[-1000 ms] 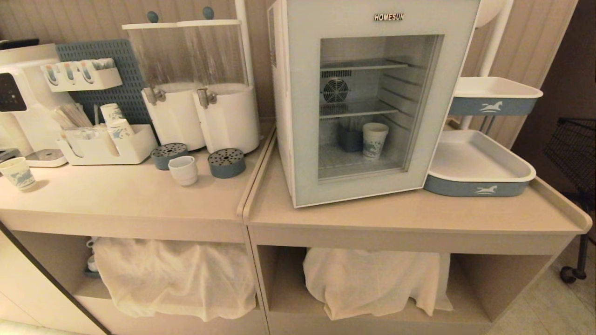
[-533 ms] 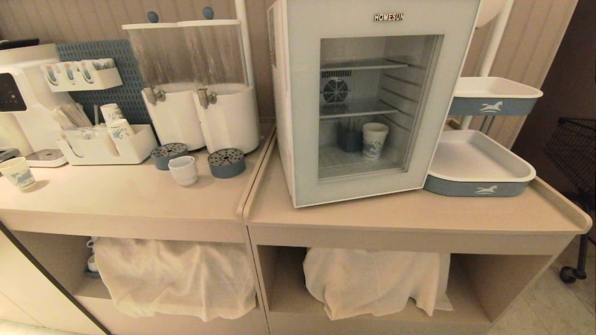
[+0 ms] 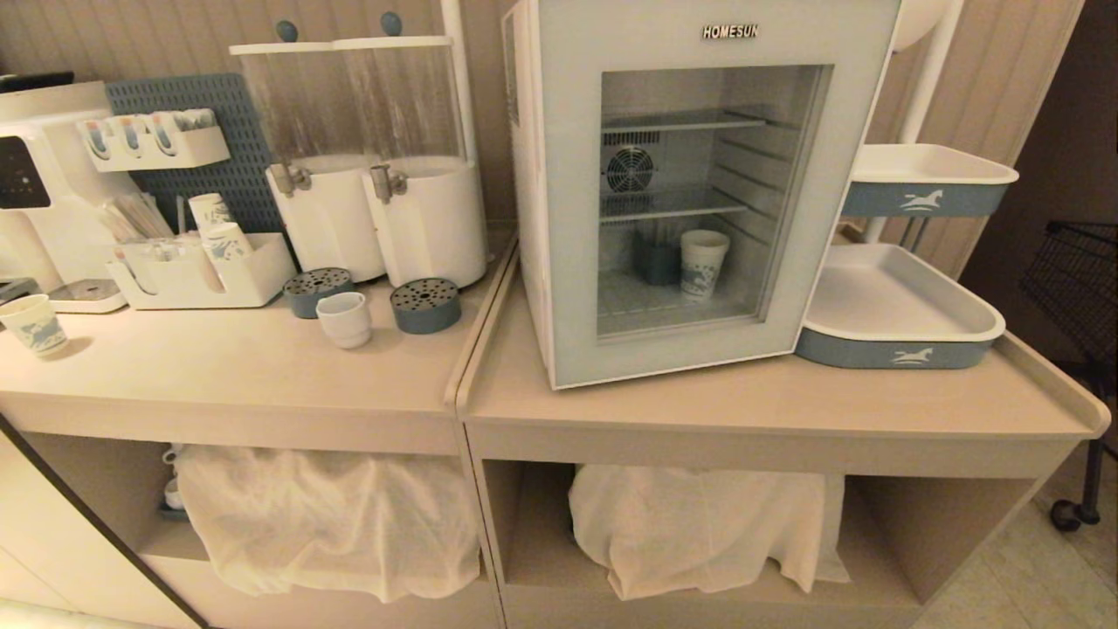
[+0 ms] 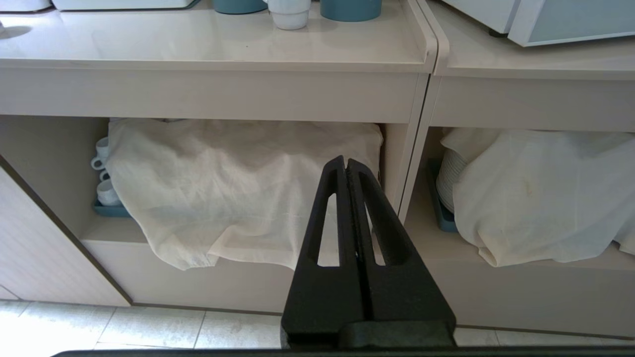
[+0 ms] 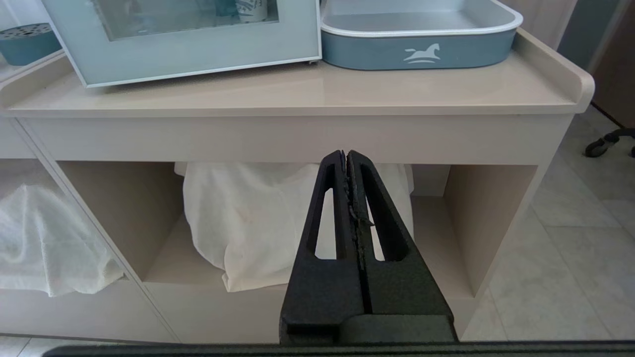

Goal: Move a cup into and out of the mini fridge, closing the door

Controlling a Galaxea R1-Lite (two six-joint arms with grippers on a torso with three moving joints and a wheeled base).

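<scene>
1. I am looking at the cup [image 3: 344, 319] sitting upright on the left counter [image 3: 218, 367], between two round blue drip trays [image 3: 425, 306] and just in front of the white drink dispensers [image 3: 384, 157].
2. The mini fridge [image 3: 681, 183] is standing on the right counter [image 3: 786, 406], well apart from the cup, and its door [image 3: 568, 218] is sitting closed.
3. Behind the glass, a patterned paper cup [image 3: 703, 262] and a dark blue container [image 3: 657, 260] are resting on the fridge floor.
4. A grey-and-white tray [image 3: 900, 323] is lying just right of the fridge.
5. I am holding the left gripper [image 4: 346, 166] low in front of the left counter's open shelf, its jaws clenched on nothing, pointing at a white cloth [image 4: 238, 188].
6. I am keeping the right gripper [image 5: 346, 158] likewise low before the right counter's shelf, jaws clenched and empty.
</scene>
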